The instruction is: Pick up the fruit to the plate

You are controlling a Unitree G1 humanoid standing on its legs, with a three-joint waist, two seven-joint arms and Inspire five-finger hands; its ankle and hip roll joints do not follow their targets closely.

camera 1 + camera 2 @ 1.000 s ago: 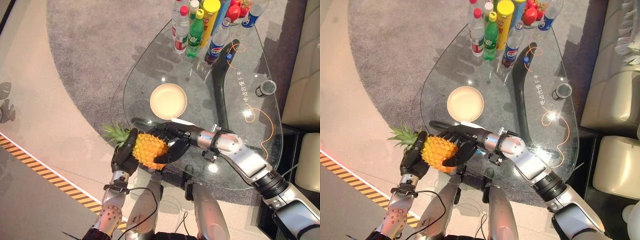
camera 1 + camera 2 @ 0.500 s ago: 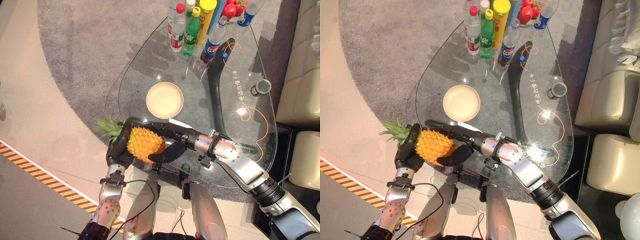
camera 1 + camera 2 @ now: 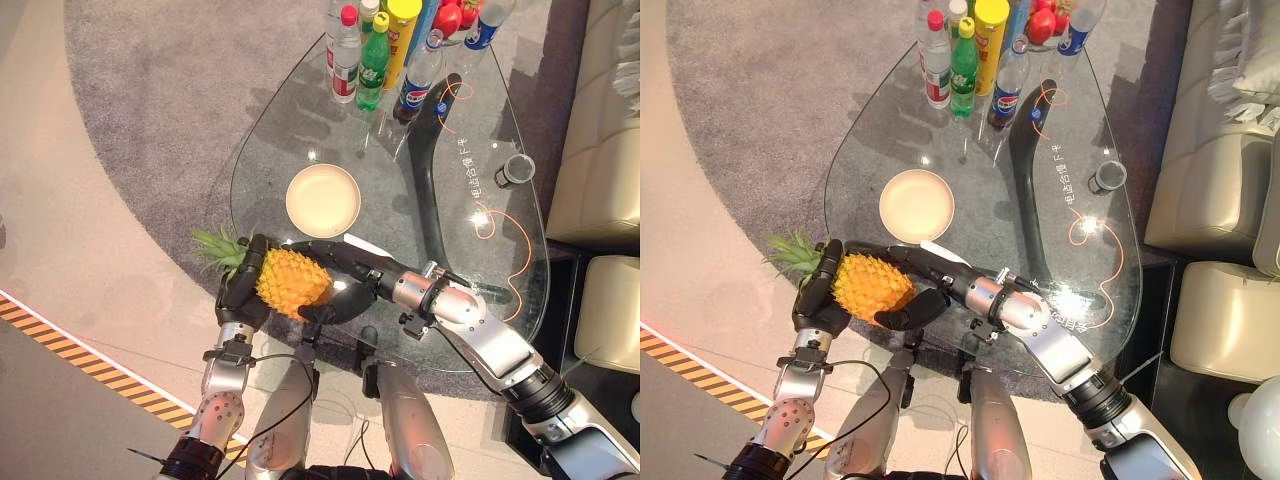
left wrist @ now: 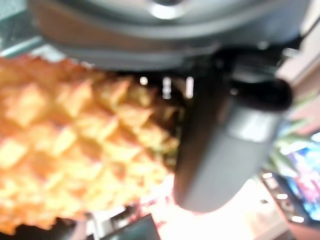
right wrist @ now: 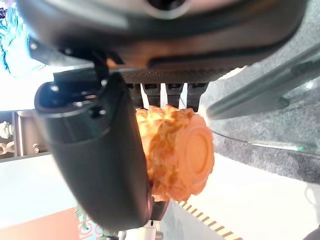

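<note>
A yellow pineapple (image 3: 292, 280) with a green crown is held between both hands at the near edge of the glass table (image 3: 470, 120). My left hand (image 3: 240, 290) curls round its crown end. From the other side my right hand (image 3: 362, 280) clasps its body, fingers along the far side and thumb underneath. In the left wrist view the pineapple (image 4: 75, 150) shows close against the thumb (image 4: 220, 145), and the right wrist view shows the pineapple's base (image 5: 175, 155) between fingers and thumb (image 5: 95, 165). The round cream plate (image 3: 322, 200) lies bare on the glass just beyond the fruit.
Several bottles (image 3: 378, 50) and red fruit (image 3: 452, 18) stand at the table's far end. A small dark cup (image 3: 513, 170) sits near the right edge. A beige sofa (image 3: 600, 150) runs along the right. Grey carpet lies under the table.
The camera has shifted. The pineapple, held in both hands, has come a little closer to the plate, and the right hand's fingers have stretched further along its far side.
</note>
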